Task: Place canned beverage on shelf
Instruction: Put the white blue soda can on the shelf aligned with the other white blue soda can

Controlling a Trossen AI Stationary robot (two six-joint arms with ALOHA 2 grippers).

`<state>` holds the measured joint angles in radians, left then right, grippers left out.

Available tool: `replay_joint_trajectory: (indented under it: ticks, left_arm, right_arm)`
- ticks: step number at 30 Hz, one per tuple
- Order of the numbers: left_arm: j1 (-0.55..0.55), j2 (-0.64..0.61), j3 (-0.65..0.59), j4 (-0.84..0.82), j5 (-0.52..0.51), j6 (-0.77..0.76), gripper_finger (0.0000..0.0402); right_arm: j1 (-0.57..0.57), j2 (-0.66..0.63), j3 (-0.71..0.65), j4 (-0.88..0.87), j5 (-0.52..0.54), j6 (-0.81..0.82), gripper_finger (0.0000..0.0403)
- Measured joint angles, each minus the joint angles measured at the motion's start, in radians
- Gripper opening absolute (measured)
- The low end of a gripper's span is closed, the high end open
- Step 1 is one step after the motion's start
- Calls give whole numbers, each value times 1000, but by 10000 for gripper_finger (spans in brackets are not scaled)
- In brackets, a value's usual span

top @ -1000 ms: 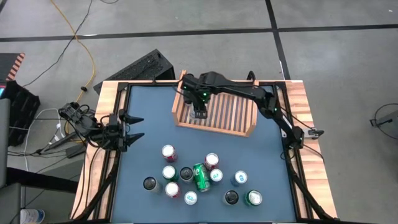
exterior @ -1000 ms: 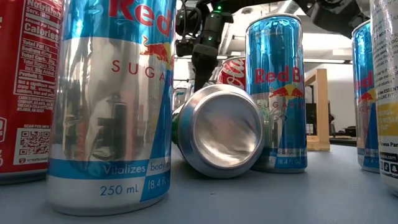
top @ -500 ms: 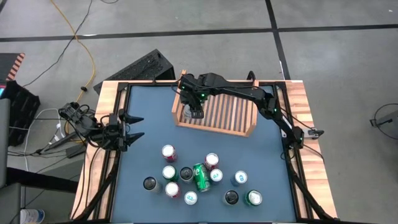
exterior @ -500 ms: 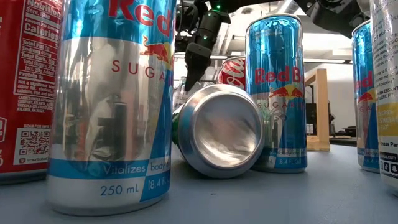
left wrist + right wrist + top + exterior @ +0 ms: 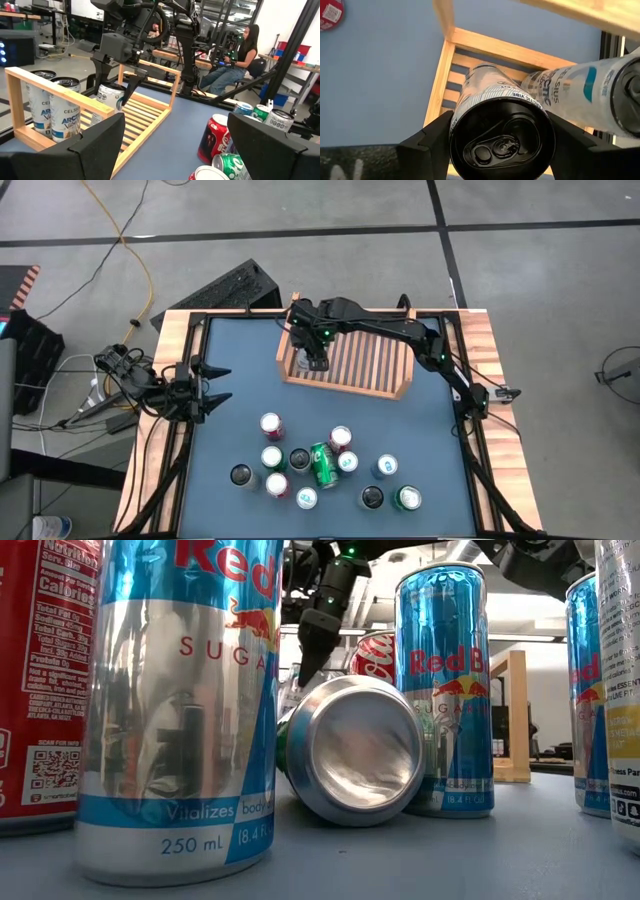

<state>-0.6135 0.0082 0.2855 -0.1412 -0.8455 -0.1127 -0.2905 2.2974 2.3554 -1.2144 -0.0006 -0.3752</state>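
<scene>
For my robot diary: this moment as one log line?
right pincer: around can on shelf | left pincer: open, waiting at left

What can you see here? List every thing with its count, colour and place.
table: one, blue top with wooden edges, under everything
shelf: one, light wood, far middle of the table
shelf cans: at least three, white with dark tops, at the shelf's left end
upright cans: eleven, red, green, blue and dark, clustered on the table's near half
lying can: one, green, on its side in that cluster
cable: one, yellow, on the floor left of the table
person: one, seated beyond the table
left end effector: one, dark, open, at the table's left edge
right end effector: one, dark, above a shelf can
</scene>
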Motion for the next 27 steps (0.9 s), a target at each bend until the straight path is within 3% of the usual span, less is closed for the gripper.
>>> replay_joint_trajectory:
  ticks: [17,27]
  left_arm:
    - [0,0,0,0,0,12,341]
    - [0,0,0,0,0,15,341]
  right_arm:
    - [-7,0,-4,31,-1,-1,258]
    - [-7,-2,-4,43,-6,1,311]
